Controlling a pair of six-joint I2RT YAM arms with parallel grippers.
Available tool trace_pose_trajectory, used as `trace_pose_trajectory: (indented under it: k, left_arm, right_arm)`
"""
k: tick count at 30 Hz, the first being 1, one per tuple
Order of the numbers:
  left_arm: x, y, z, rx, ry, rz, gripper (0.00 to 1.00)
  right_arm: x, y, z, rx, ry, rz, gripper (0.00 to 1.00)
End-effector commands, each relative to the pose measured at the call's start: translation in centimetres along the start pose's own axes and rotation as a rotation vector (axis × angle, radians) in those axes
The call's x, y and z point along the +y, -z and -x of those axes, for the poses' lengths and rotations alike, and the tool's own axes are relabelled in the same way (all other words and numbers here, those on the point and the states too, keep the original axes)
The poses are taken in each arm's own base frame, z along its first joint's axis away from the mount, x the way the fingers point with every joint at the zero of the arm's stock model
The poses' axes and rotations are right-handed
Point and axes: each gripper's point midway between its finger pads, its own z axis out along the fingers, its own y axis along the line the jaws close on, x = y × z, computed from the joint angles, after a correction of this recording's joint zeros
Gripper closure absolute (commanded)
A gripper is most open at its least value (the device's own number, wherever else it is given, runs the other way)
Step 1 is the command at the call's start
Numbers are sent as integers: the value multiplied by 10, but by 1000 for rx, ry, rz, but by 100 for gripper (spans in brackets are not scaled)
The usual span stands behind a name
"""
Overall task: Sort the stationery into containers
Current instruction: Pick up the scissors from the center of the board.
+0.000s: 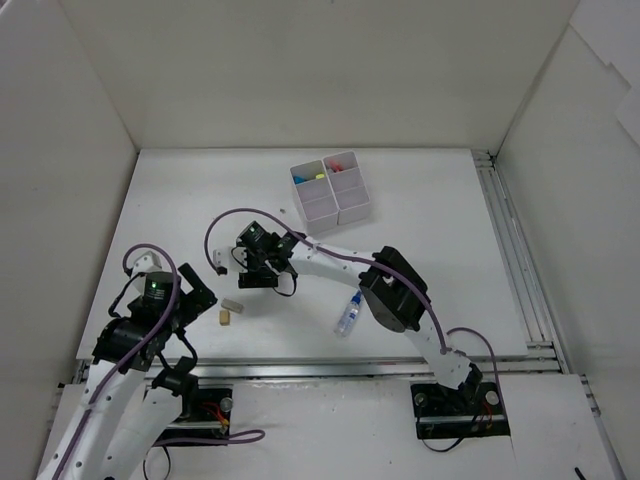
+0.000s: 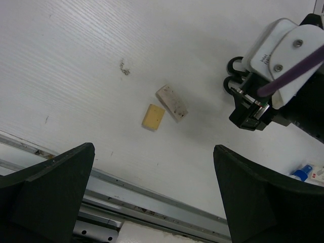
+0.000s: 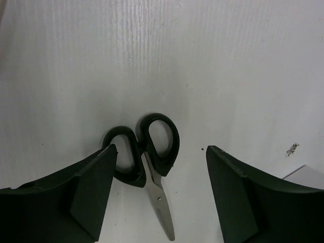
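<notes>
Black-handled scissors lie flat on the white table, their blades pointing toward the camera. My right gripper is open and straddles the handles; its left finger overlaps the left loop and the right finger stands well apart. In the top view this gripper hides the scissors. A beige eraser and a whitish eraser lie side by side ahead of my open, empty left gripper. A blue-capped bottle lies under the right forearm. The white containers stand at the back.
The two rear compartments hold coloured items. Metal rails run along the table's near edge and right side. White walls enclose the table on three sides. The right arm's purple cable loops above the gripper.
</notes>
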Motion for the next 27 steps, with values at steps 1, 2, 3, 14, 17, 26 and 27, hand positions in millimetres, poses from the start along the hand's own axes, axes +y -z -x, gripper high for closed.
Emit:
trace_pose_trajectory:
  k: [1,2,3,14,17,26,27]
  left_arm:
    - [-7,0,8,-12,6,-13,1]
    - [-7,0,8,-14,5,-12,1]
    - [-7,1,8,-13,4,-11,0]
    - [-6,1,10,-26,6,-5,0]
    - [-5,1,11,-29,8,1,1]
    - [-12,-2,18,-51,6,-15,1]
    - [-14,-4,19,-48,3,-17,1]
  right_arm:
    - [-15,-1,3,10,-8,-46,34]
    - [-16,-3,2,13,-9,-47,38]
    - [-18,-4,2,12,-12,-50,45]
    - [0,-23,-14,13,-50,77,72]
    - [-7,-20,-14,13,-67,73,87]
    - [-56,65,55,-298,-169,-90,100]
    - [-77,78,70,-385,-182,-165,100]
